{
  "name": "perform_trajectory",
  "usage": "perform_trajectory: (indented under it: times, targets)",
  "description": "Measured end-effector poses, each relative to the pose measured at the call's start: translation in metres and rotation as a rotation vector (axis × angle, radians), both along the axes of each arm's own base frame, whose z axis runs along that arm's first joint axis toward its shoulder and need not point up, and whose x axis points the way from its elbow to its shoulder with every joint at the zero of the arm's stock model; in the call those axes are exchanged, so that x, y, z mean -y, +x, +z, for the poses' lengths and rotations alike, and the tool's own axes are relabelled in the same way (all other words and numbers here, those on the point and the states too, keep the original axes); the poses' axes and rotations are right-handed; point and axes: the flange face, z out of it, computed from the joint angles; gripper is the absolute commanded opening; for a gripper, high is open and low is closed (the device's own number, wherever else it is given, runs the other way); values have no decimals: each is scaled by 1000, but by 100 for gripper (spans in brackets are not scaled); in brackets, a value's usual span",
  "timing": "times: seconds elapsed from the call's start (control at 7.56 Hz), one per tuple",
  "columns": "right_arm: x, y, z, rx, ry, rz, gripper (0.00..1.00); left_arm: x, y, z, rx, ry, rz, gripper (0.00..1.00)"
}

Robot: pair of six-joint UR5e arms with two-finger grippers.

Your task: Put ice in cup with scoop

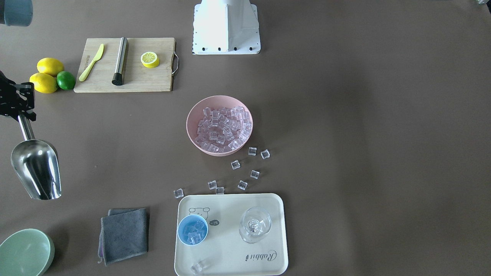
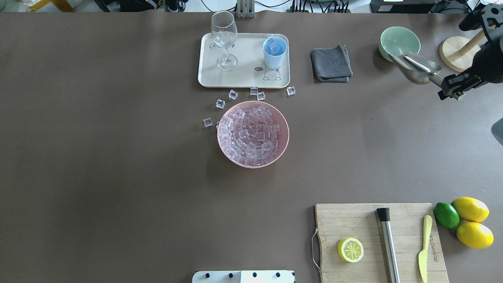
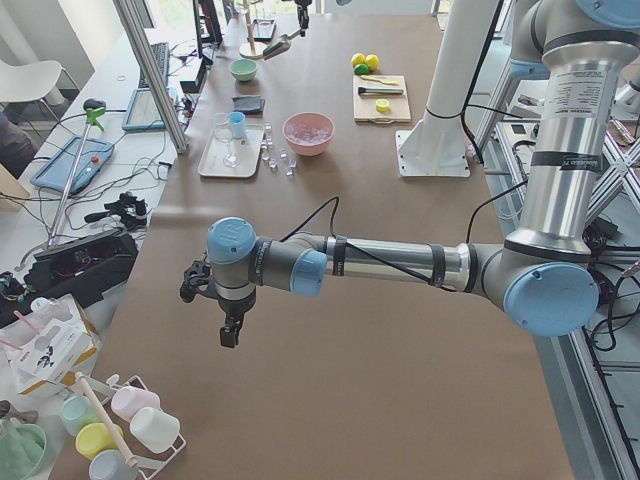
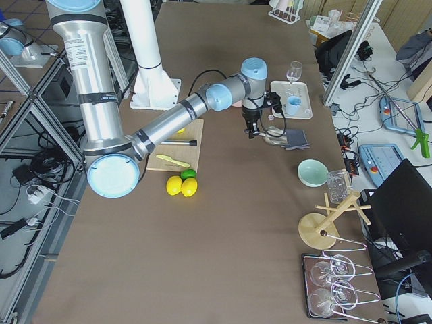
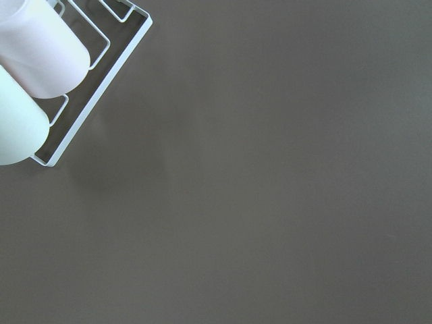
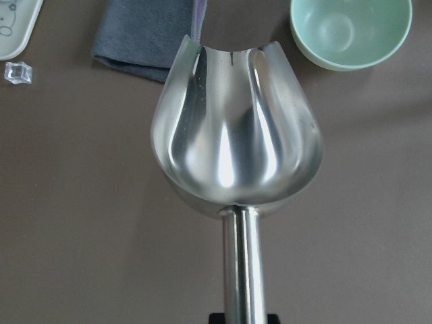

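My right gripper (image 1: 23,115) is shut on the thin handle of the steel scoop (image 1: 36,168), held above the table near the green bowl. The scoop's bowl (image 6: 236,142) is empty. The blue cup (image 1: 192,229) stands on the cream tray (image 1: 230,214) with a few cubes inside. Most ice (image 1: 222,128) fills the pink bowl (image 1: 191,115). Several cubes (image 1: 253,151) lie loose between bowl and tray, one cube (image 1: 197,267) on the tray. My left gripper (image 3: 230,330) hovers over the table's far left end; I cannot tell whether it is open.
A stemmed glass (image 1: 255,224) stands on the tray beside the cup. A grey cloth (image 1: 124,234), green bowl (image 1: 25,253), cutting board (image 1: 126,65) with lemon slice, knife and steel cylinder, and lemons with a lime (image 1: 51,76) lie on my right side.
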Motion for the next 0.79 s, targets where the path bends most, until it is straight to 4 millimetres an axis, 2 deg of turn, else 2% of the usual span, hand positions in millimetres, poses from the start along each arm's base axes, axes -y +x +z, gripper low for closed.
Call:
perform_trajectory:
  times: [0.26, 0.4, 0.53, 0.79]
  targets:
    - [-46, 29, 75, 11, -24, 70, 0, -1, 5, -5, -2, -3, 7, 100]
    - [-60, 39, 109, 3, -48, 93, 0, -12, 3, -9, -3, 0, 3, 99]
    - [-68, 47, 138, -10, -85, 109, 0, -26, 2, -10, -4, 2, 0, 99]
    - [-78, 57, 187, -28, -147, 140, 0, -39, 2, -8, -5, -10, -4, 99]
